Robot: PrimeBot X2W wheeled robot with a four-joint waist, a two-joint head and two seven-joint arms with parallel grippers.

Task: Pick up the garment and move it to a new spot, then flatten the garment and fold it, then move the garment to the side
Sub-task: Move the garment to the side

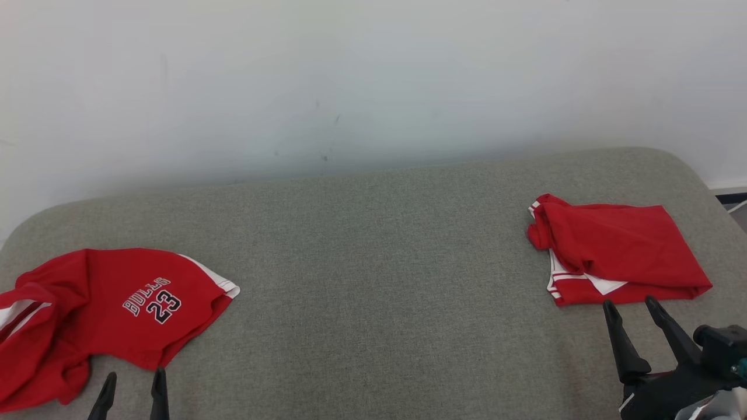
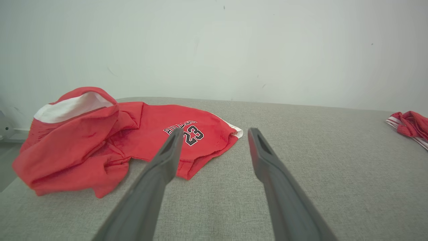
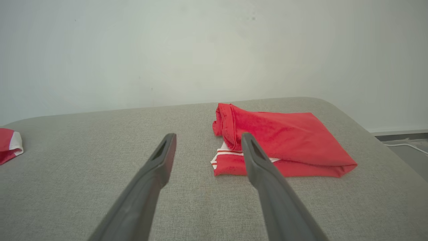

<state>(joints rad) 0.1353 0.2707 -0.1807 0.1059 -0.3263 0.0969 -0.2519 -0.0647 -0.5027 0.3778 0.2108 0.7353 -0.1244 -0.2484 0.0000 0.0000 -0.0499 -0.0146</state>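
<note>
A crumpled red garment (image 1: 111,303) printed BULLS 23 lies at the left of the grey padded table (image 1: 379,262); in the left wrist view the garment (image 2: 110,140) spreads just ahead and to the left. My left gripper (image 1: 135,376) is open at the garment's near edge, not touching it, and its fingers (image 2: 167,160) hold nothing. A second red garment (image 1: 613,251), folded, with white trim, rests at the right. My right gripper (image 1: 630,303) stands open just short of its near edge, and in the right wrist view this gripper (image 3: 208,136) is empty before the folded garment (image 3: 284,140).
A pale wall (image 1: 373,87) rises right behind the table. The table's rounded right end (image 1: 688,169) drops off to floor with a white cable (image 3: 404,147). Bare grey padding stretches between the two garments.
</note>
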